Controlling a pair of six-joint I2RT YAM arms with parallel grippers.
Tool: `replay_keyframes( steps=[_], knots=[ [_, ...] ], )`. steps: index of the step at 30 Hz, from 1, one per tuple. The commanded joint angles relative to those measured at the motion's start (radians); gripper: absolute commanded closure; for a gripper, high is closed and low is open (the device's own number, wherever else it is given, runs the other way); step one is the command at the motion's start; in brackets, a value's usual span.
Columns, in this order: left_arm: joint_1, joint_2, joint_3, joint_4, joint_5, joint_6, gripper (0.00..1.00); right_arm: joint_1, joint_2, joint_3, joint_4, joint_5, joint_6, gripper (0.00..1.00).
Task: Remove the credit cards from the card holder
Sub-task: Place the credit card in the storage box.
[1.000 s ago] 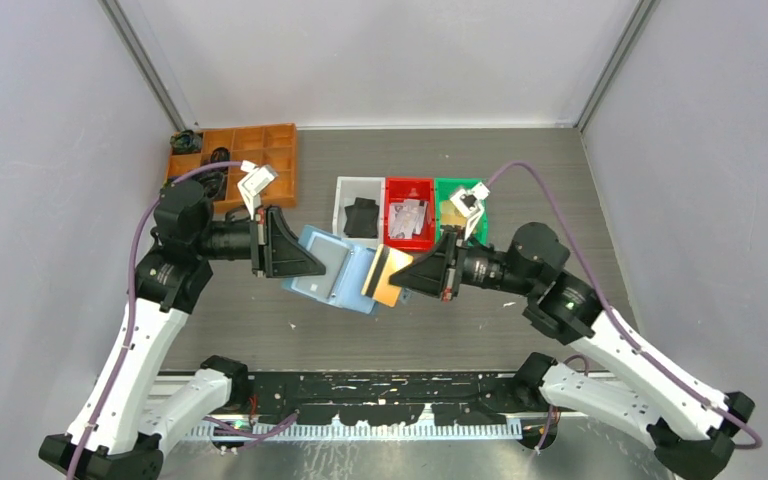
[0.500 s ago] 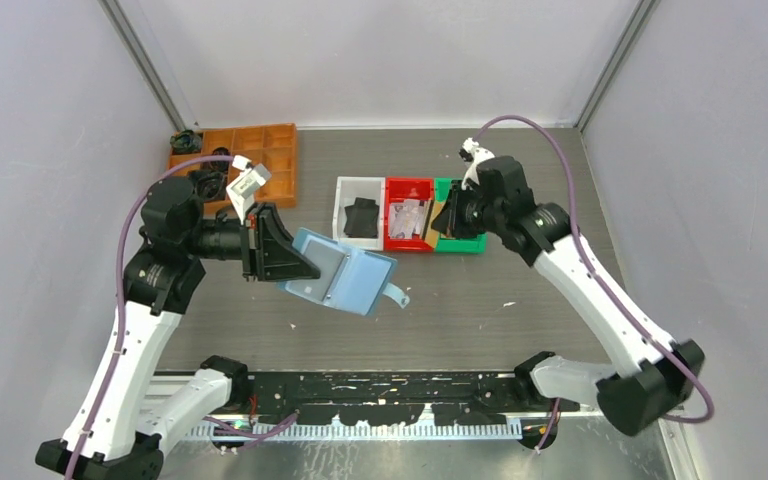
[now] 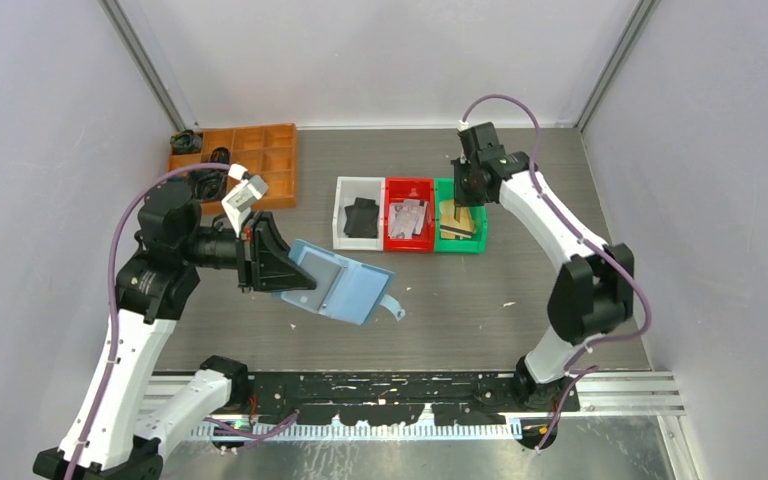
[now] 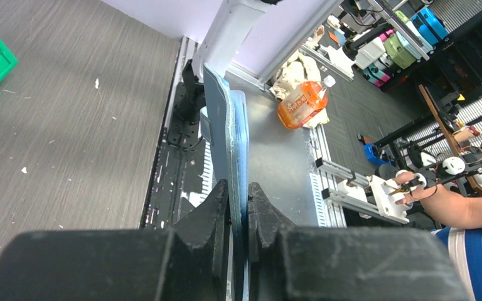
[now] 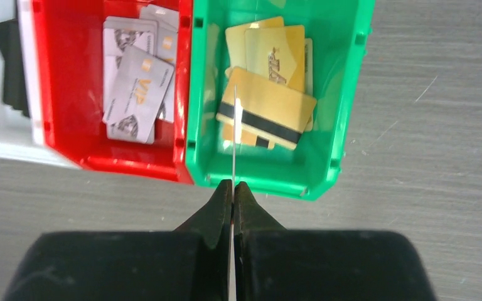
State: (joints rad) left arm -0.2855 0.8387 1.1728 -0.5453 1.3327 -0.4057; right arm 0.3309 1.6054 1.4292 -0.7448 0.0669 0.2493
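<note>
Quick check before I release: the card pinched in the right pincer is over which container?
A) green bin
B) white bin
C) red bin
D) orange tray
A: in the right wrist view, the card, seen edge-on and held by the right pincer, hangs over the green bin, just inside its near wall.

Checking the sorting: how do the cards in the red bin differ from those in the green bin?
The red bin holds silver-grey cards; the green bin holds gold cards. The top grey card reads VIP; the top gold card shows a dark stripe. Both are loose overlapping piles in neighbouring bins.
</note>
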Motion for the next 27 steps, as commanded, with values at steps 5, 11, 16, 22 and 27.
replay_keyframes(
  steps=[5, 11, 16, 22, 27],
  knots=[
    [0.006, -0.034, 0.031, -0.010, 0.027, 0.043, 1.00, -0.014, 0.219, 0.193, -0.035, -0.050, -0.047, 0.99],
    [0.006, -0.039, 0.037, -0.038, 0.026, 0.067, 1.00, -0.039, 0.259, 0.181, -0.001, -0.148, -0.040, 0.99],
    [0.006, -0.036, 0.041, -0.046, 0.027, 0.079, 1.00, -0.081, 0.309, 0.182, -0.014, -0.227, -0.045, 0.98],
    [0.006, -0.039, 0.042, -0.052, 0.026, 0.080, 1.00, -0.093, 0.326, 0.172, -0.010, -0.233, -0.039, 0.88],
    [0.006, -0.031, 0.051, -0.066, 0.013, 0.082, 1.00, -0.093, 0.282, 0.174, -0.010, -0.162, -0.045, 0.71]
  ],
)
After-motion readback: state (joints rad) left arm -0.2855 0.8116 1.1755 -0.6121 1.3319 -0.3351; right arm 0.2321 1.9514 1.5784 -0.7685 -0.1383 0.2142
